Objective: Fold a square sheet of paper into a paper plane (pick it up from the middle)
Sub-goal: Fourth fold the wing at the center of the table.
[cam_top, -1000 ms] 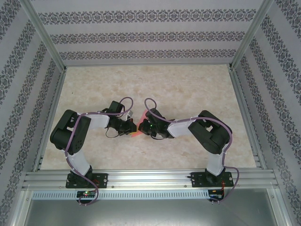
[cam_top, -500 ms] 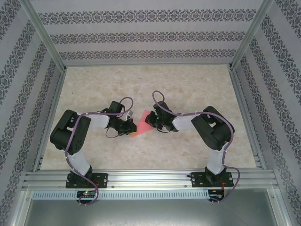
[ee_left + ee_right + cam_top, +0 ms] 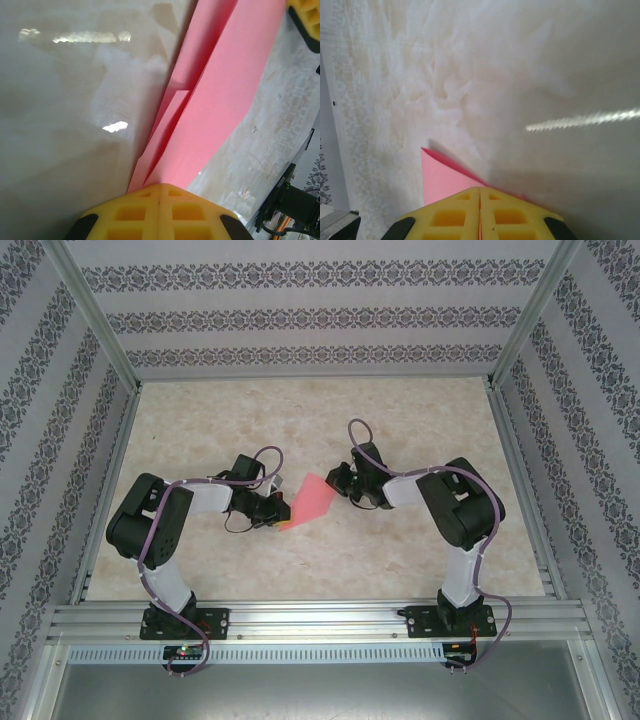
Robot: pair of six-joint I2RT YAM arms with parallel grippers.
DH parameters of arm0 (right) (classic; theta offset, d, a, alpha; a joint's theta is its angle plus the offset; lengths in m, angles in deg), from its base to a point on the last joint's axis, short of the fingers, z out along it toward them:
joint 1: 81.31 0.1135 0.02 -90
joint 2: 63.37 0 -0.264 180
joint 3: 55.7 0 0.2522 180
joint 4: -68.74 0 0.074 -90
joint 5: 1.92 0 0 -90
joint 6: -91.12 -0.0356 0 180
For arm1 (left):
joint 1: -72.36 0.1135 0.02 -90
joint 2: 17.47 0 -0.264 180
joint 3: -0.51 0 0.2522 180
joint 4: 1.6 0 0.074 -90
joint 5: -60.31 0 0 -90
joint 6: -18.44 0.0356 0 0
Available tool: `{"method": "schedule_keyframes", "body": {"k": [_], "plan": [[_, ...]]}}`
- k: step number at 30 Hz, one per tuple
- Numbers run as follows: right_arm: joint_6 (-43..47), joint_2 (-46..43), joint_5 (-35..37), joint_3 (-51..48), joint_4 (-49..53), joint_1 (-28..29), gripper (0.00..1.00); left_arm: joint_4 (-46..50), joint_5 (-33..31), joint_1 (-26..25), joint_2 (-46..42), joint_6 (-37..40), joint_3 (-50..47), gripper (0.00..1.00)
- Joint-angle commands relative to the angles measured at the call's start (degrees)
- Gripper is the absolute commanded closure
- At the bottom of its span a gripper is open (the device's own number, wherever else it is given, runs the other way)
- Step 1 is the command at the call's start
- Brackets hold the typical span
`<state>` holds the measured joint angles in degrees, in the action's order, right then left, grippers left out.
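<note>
Tabletop (image 3: 75,125), paper (image 3: 220,100) seemingly clamped in left pincer (image 3: 159,192)

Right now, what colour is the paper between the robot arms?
The paper is plain pink, no pattern; it shows best in the left wrist view.

far half of the table (image 3: 320,415) open for passage, as is the near strip before the bases; pink paper (image 3: 313,500) pinched in left gripper (image 3: 285,512), barring the middle; bent left arm (image 3: 160,525) and right arm (image 3: 460,510) crowding both flanks; patterned walls (image 3: 40,440) closing three sides
</note>
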<state>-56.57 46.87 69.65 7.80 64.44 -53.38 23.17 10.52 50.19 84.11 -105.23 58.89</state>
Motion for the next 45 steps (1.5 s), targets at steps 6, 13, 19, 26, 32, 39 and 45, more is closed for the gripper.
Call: {"method": "schedule_keyframes", "body": {"k": [6,13,19,26,32,39,45], "plan": [[5.73,-1.27,1.24,1.76,2.65,-4.72,0.90,7.45,-14.41,0.28,5.29,1.06,-4.26,1.00],[7.31,-6.65,0.70,4.44,8.04,-0.92,0.89,7.49,-14.21,0.25,5.03,1.08,-4.09,1.00],[3.53,-5.48,1.57,2.44,4.81,5.70,0.89,7.45,-13.74,0.25,4.77,0.98,-3.78,1.00],[-0.44,-0.95,2.77,-0.48,-0.03,9.30,0.92,7.45,-13.01,0.29,4.09,0.91,-3.23,1.00],[-0.50,1.45,5.11,-2.30,0.97,9.56,0.93,8.47,-12.26,0.28,1.88,0.93,-2.45,1.00],[0.43,1.81,5.57,-3.18,2.94,9.58,0.95,14.26,-12.71,0.25,-4.89,1.46,2.26,0.95],[0.78,1.93,5.52,-2.64,3.48,9.57,0.95,13.83,-5.64,0.11,-7.59,-0.21,7.42,0.88]]}}
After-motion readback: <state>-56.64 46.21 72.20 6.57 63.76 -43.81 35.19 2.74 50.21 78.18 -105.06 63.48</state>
